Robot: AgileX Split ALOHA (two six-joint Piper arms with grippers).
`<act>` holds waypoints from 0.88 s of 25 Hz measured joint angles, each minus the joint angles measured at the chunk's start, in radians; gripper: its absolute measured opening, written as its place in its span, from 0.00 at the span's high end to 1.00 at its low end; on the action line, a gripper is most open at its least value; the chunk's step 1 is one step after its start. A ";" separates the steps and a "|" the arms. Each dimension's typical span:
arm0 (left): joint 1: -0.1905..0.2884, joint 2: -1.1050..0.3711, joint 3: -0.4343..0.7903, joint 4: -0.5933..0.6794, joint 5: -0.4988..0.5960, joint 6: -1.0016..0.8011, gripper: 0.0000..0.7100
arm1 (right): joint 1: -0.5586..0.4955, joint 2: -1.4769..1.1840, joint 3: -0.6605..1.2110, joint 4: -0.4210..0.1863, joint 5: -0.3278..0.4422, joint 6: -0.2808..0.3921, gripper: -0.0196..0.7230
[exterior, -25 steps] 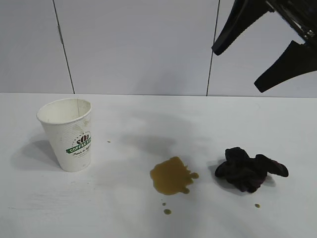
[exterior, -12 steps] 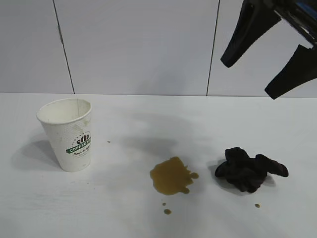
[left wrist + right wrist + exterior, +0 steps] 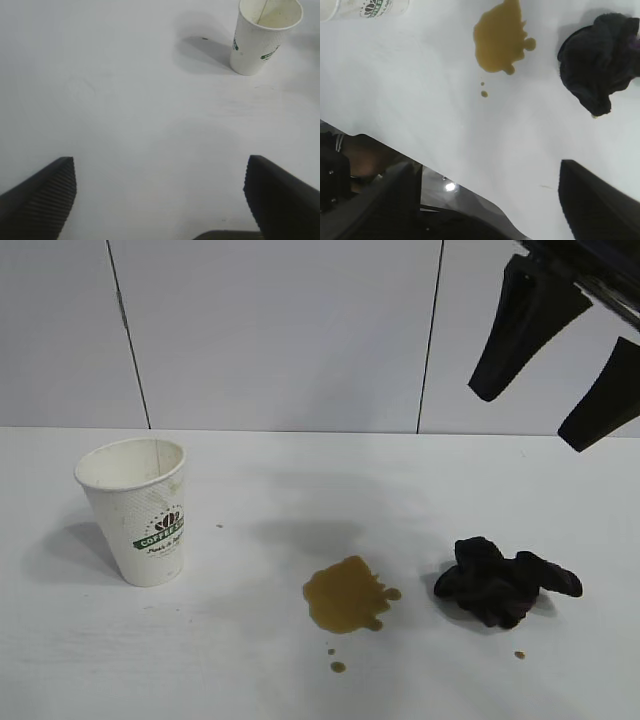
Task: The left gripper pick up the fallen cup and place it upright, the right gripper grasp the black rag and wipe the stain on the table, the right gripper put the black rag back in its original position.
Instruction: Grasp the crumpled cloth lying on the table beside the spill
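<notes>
On the surface [image 3: 300,470] I see the cup [image 3: 138,510] upright at left, the stain [image 3: 346,595] centre, the black rag [image 3: 502,581] right.

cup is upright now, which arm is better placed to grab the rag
Right. The right gripper hangs open high above the black rag, which lies right of the stain. The left gripper is over bare table beyond the cup.

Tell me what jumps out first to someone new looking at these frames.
The amber stain sits mid-table, with the crumpled black rag lying just to its right, untouched. The cup already stands upright at the far left of the table. The right claw hangs open high above the rag, while the left claw is open too, back from the cup.
</notes>
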 joint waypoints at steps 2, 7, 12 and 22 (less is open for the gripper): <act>-0.020 0.000 0.000 0.010 -0.002 0.000 0.08 | 0.000 0.000 0.000 0.000 0.000 -0.025 0.24; -0.024 0.000 0.000 0.029 -0.006 0.000 0.08 | 0.000 0.000 0.038 -0.035 -0.057 -0.047 0.24; -0.025 0.000 0.000 0.031 -0.006 0.000 0.08 | 0.000 0.050 0.081 -0.229 -0.128 0.013 0.24; -0.051 0.000 0.002 0.031 -0.006 -0.001 0.08 | 0.070 0.182 0.082 -0.319 -0.251 0.064 0.24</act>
